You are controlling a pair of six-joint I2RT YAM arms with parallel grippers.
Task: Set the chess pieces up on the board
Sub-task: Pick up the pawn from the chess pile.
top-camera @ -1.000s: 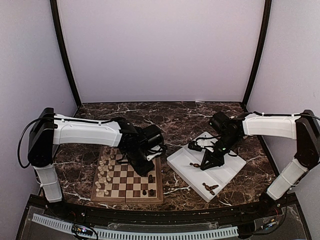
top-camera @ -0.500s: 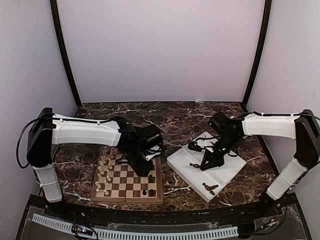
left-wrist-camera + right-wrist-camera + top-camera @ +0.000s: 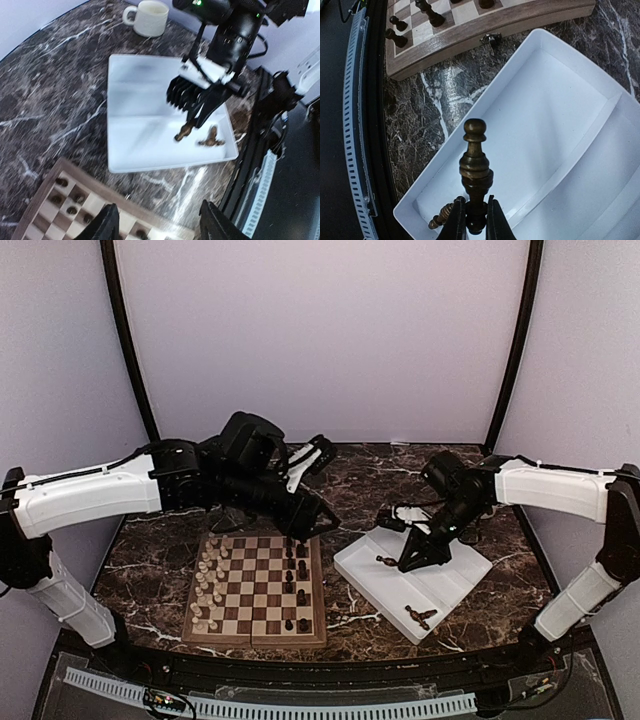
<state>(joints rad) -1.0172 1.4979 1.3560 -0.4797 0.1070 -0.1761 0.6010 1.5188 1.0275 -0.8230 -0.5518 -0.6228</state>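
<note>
Nearest the arm bases, the board is seen lying flat on the dark marbled table, towards the left. Cream chessmen are ranked in two columns along its left side. Several dark brown chessmen are stood on squares along its right side, with gaps among them.

Near the board on the right, apart from it, a white tray is set at an angle and is divided by a low ridge. A few loose dark pieces are left lying in a small heap at the tray's near end.

Over the middle of the tray the right gripper is held pointing down and to the left. Its jaws are narrowed onto the base of a single dark brown piece, which is held over the tray floor. In the right wrist view this piece is seen projecting straight out from between the fingers.

Farther back, the left gripper is raised over the board's far right corner. Its jaws are spread wide, and nothing is held between them.

At the far side of the table, beyond the tray, a pale mug is stood upright; it is shown clearly only in the left wrist view.
</note>
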